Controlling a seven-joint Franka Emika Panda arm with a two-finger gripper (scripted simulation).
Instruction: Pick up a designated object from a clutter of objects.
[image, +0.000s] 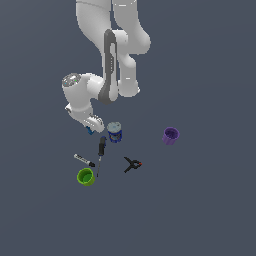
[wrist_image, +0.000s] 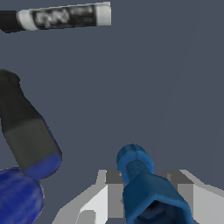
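Observation:
The designated object (image: 90, 132) is a tiny bright-blue stubby piece, seen under the arm's hand in the exterior view. In the wrist view the designated object (wrist_image: 136, 166) sits between the two light fingers (wrist_image: 113, 197), which press against both of its sides. My gripper (image: 92, 128) (wrist_image: 146, 194) is shut on it, just to the exterior view's left of the blue grey-topped can (image: 115, 132). The clutter of objects lies around it: a black screwdriver (image: 101, 150), a marker (image: 84, 160), a green cup (image: 85, 177), a black clamp (image: 132, 164) and a purple cup (image: 170, 135).
In the wrist view the marker (wrist_image: 61, 17), the screwdriver's handle (wrist_image: 26, 131) and the edge of the dark-blue can (wrist_image: 17, 197) all lie close to the gripper. The floor is a plain dark grey surface (image: 210, 210).

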